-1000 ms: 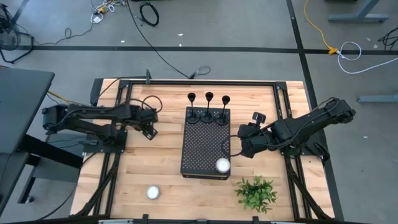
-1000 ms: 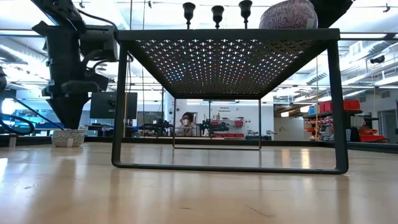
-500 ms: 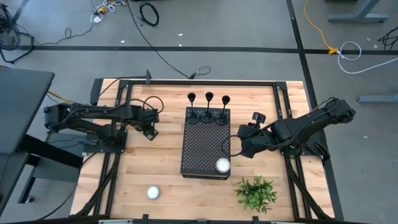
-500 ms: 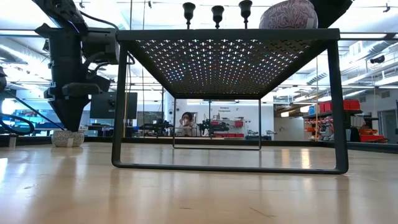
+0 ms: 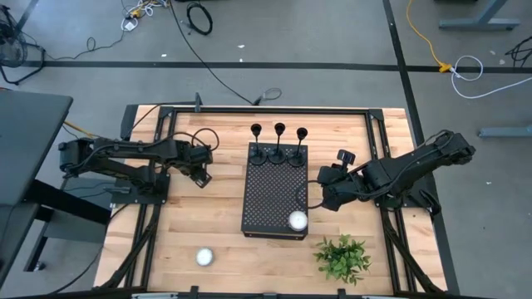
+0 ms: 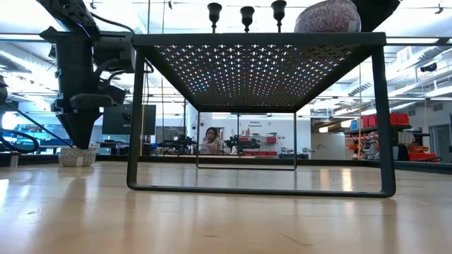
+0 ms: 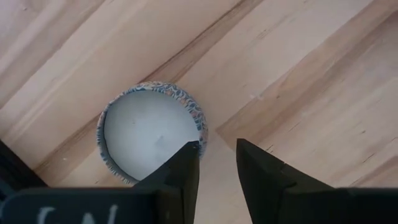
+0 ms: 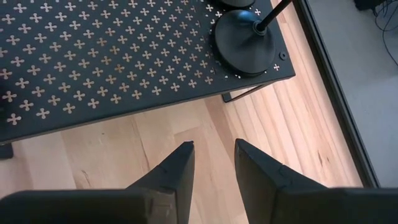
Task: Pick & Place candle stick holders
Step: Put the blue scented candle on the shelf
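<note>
Three slim black candle stick holders (image 5: 279,143) stand on their round bases along the far end of the black perforated box (image 5: 273,195). Their cups show in the low view (image 6: 247,12), and one base shows in the right wrist view (image 8: 245,34). My left gripper (image 5: 201,176) is part open and points down at a white tealight (image 7: 149,134) on the table left of the box. My right gripper (image 5: 321,198) is part open and empty. It hangs over bare table just right of the box, near its middle, and shows in its own wrist view (image 8: 213,144). My left gripper (image 7: 216,144) stands with its parted fingertips right over the tealight's patterned rim (image 7: 200,127), pointing down from above. In the low view its tip (image 6: 78,144) ends just at the tealight's top (image 6: 76,156). I cannot tell whether it touches.
A second tealight (image 5: 298,220) sits on the box's near right corner, and a third (image 5: 204,257) lies on the table near the front edge. A small green plant (image 5: 342,257) stands at the front right. Black frame rails (image 5: 266,110) border the wooden table.
</note>
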Robot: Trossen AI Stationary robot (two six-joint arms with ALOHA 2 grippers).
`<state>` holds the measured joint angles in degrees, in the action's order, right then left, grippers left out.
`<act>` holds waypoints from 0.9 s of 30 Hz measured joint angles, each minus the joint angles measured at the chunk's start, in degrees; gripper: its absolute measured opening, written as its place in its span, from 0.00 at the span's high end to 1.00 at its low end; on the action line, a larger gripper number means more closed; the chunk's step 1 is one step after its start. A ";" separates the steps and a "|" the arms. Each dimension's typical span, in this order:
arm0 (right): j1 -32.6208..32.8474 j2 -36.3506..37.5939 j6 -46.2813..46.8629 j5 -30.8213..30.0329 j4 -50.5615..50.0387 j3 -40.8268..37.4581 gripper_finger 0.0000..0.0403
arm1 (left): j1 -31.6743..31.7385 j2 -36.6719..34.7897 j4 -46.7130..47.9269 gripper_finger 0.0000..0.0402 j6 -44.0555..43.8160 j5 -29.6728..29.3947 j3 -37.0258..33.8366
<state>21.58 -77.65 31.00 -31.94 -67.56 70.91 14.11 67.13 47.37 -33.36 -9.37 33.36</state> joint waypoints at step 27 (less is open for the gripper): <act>0.02 -0.02 0.00 1.51 0.96 0.00 0.72 | 0.02 1.10 -1.26 0.73 -0.44 -0.09 0.00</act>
<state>21.61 -77.67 31.00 -30.44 -66.61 70.91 14.13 68.23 46.11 -33.80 -9.45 33.36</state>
